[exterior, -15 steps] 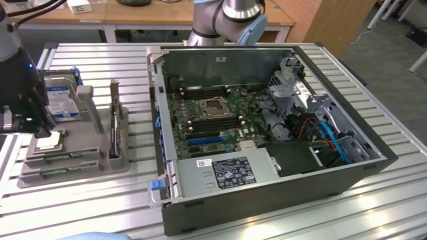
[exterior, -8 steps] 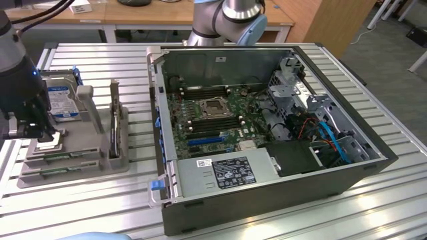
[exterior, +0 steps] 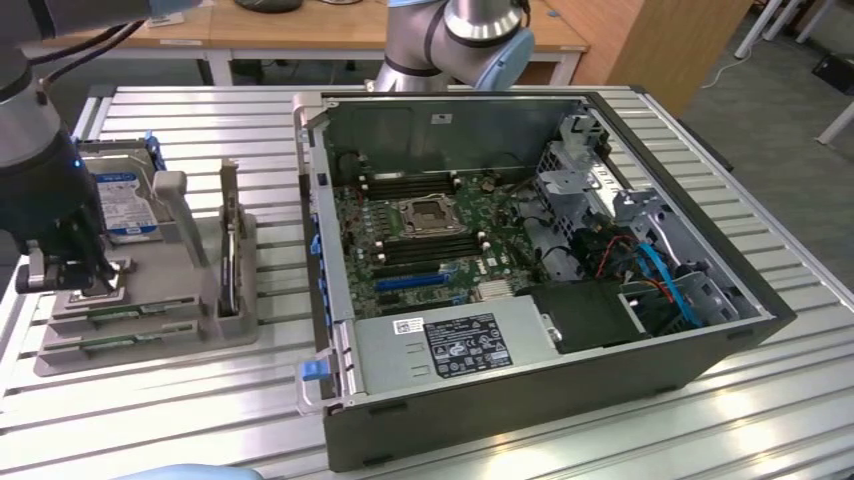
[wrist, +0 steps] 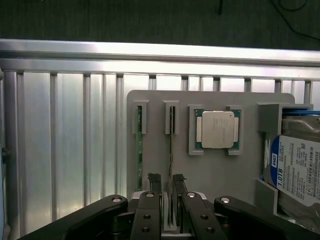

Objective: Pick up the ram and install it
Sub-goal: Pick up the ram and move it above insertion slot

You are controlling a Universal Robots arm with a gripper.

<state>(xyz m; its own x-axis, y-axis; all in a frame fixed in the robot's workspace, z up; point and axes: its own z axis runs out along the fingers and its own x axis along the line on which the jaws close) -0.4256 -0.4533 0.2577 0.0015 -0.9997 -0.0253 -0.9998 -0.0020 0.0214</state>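
the ram [wrist: 171, 145], on edge in the grey holder [wrist: 215, 175], is straddled by the gripper [wrist: 167, 179]; it is not clamped.

The table [wrist: 70, 150] is ribbed bare aluminium, softly shiny. The holder [wrist: 215, 175] on it is matt grey plastic. The ram [wrist: 139, 150] is dull green circuit board. The processor [wrist: 217, 129] has a brushed silver metal lid; the hard drive [wrist: 297, 165] carries a glossy paper label.

Ram [wrist: 170, 145] in holder [wrist: 215, 175] beside processor [wrist: 217, 129]
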